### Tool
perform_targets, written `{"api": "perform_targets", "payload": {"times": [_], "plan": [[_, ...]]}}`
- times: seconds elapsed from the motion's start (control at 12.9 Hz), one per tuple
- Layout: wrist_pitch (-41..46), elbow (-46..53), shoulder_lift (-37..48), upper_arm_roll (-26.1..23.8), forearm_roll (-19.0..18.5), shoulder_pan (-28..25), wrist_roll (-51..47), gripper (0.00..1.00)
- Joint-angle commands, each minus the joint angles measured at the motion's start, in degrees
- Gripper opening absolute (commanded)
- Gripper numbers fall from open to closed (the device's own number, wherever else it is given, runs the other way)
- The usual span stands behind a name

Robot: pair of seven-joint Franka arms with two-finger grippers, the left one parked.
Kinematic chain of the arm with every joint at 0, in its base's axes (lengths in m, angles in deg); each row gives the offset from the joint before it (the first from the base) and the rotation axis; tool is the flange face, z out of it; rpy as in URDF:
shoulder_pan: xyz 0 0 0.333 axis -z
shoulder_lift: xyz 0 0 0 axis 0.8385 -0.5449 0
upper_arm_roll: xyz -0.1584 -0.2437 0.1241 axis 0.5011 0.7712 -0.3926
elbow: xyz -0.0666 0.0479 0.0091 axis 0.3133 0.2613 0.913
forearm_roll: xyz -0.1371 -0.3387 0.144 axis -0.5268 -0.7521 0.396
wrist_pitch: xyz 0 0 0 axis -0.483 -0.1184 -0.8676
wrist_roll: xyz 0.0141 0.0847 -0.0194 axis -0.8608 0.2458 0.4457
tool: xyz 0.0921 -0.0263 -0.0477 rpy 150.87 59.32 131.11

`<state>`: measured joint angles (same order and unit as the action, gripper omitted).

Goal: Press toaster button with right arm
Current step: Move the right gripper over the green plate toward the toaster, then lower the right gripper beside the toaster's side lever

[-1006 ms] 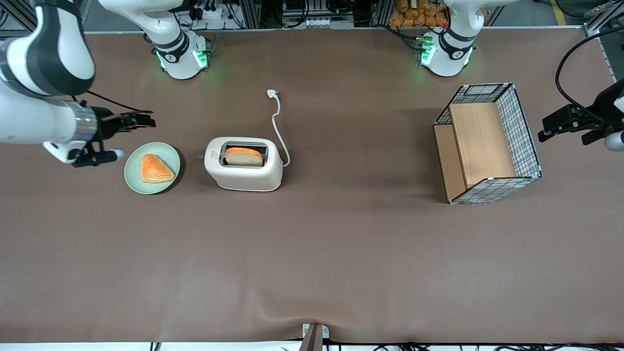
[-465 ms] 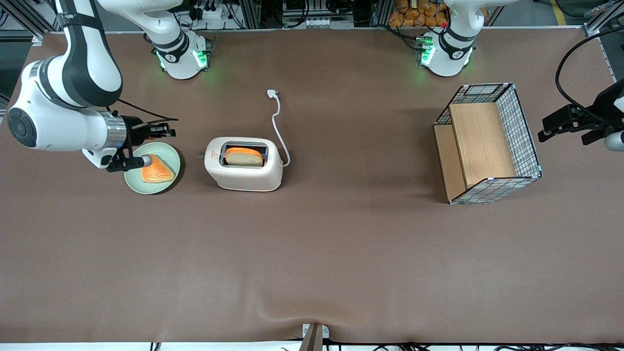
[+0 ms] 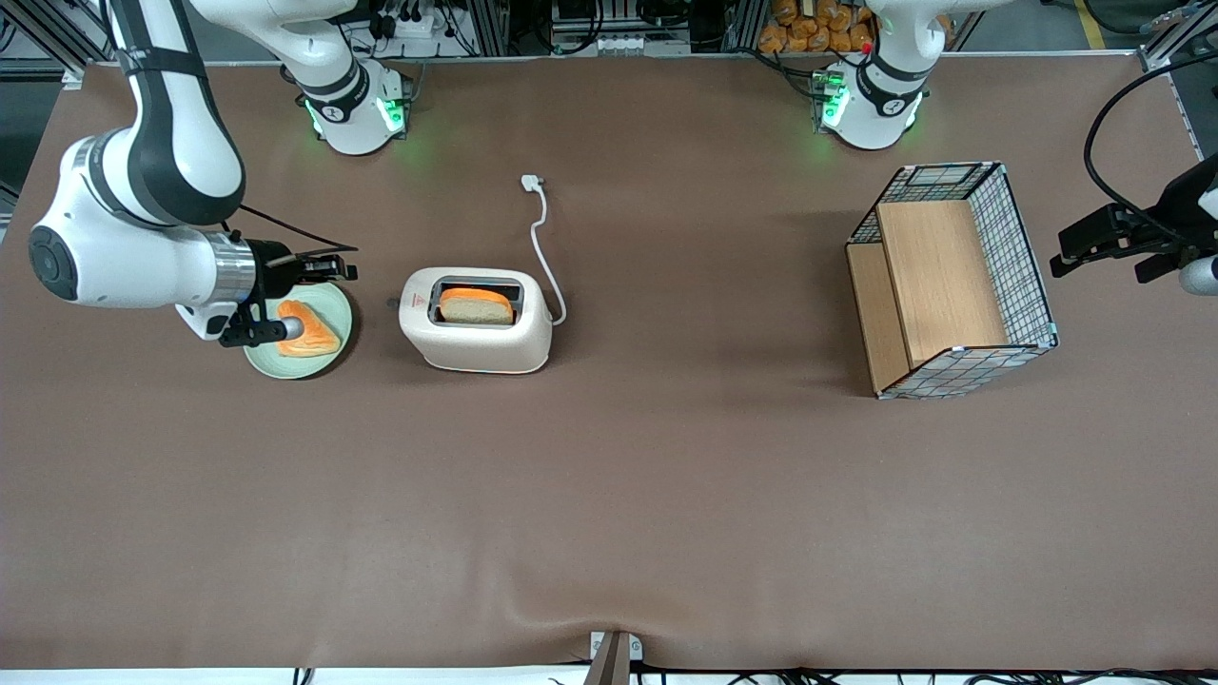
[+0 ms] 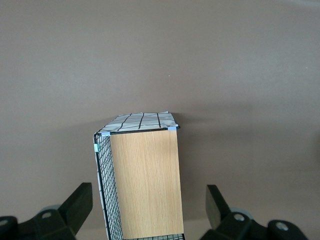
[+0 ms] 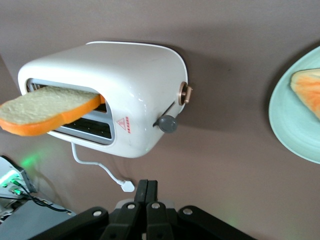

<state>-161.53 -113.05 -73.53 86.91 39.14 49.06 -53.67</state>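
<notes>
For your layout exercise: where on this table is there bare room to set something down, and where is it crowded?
Free: the cloth between the toaster and basket, and the whole strip nearer the camera. Crowded: around the plate, where the gripper hangs, jaws shut, short of the toaster button.

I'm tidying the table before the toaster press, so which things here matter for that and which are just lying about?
Belongs to the job:
- small white rounded plastic toaster
- its grey round lever button
- black gripper, fingers shut, above the plate, beside the toaster

Just lying about:
- pale green plate with an orange pastry
- wire-mesh basket with wooden boards
</notes>
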Motion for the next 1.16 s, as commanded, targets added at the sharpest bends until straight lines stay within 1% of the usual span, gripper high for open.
{"api": "perform_targets", "payload": {"times": [0.0,0.46,0.62,0.77,1.08], "plan": [[-1.1,-1.0,-1.3,0.2,4.9,0.0,1.2,0.00],[-6.4,-5.5,-2.4,0.2,8.4,-0.1,4.8,0.00],[-6.6,-5.5,-3.6,0.2,9.1,0.4,5.4,0.00],[-6.5,-5.5,-5.8,0.2,12.3,2.1,8.8,0.00],[-7.0,-5.4,-7.1,0.2,14.1,2.3,9.7,0.00]]}}
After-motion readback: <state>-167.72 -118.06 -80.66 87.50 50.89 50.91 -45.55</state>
